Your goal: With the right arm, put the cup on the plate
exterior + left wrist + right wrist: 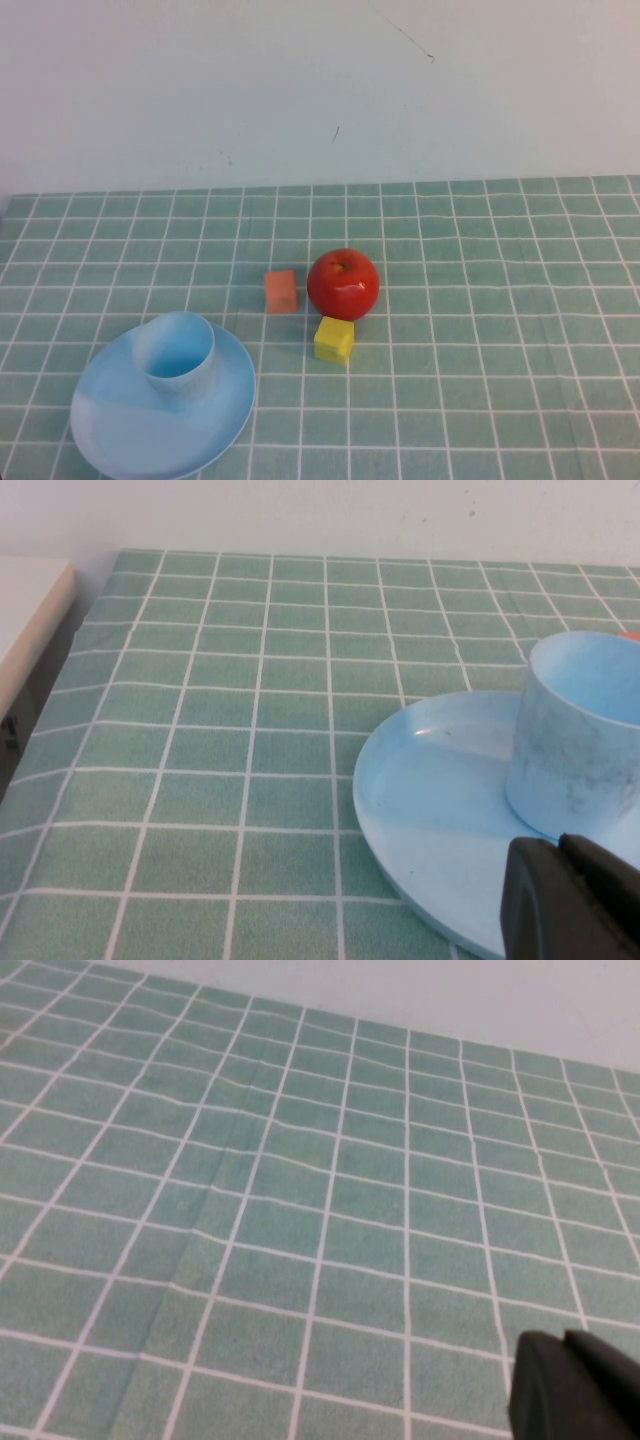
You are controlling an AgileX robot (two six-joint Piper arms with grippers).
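Note:
The light blue cup [176,357] stands upright on the light blue plate [130,430] at the front left of the table. Both also show in the left wrist view, the cup [578,735] on the plate [435,800]. My left gripper [560,852] is shut and empty, just short of the plate's near rim. My right gripper [565,1345] is shut and empty over bare green checked cloth. Neither arm shows in the high view.
A red apple [343,283] sits mid-table with an orange block [281,291] to its left and a yellow block [334,339] in front of it. A white wall rises behind the table. A pale surface [25,610] borders the cloth's edge in the left wrist view.

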